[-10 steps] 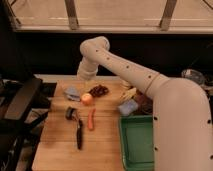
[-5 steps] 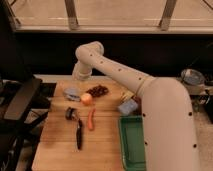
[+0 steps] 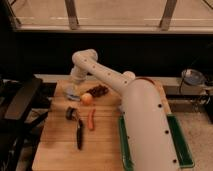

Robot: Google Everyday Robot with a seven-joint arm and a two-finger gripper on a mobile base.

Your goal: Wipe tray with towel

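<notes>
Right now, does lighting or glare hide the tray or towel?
Camera view: warm dim light, bright glare only in the windows. No glare on the green tray, but the arm covers most of it. End effector is at the grey towel, far left of table.

White, glossy tubular arm [image 3: 145, 115]; rounded elbow joint [image 3: 85, 57]; small dark dots along broad casing; gripper [image 3: 73, 87] at far end, below elbow.

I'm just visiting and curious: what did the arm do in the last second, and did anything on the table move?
The arm swung left and lower, bringing the gripper down over the crumpled towel at the back left of the table. Its bulk now covers the middle of the green tray. The orange fruit, grapes, carrot and knife stayed put.
</notes>
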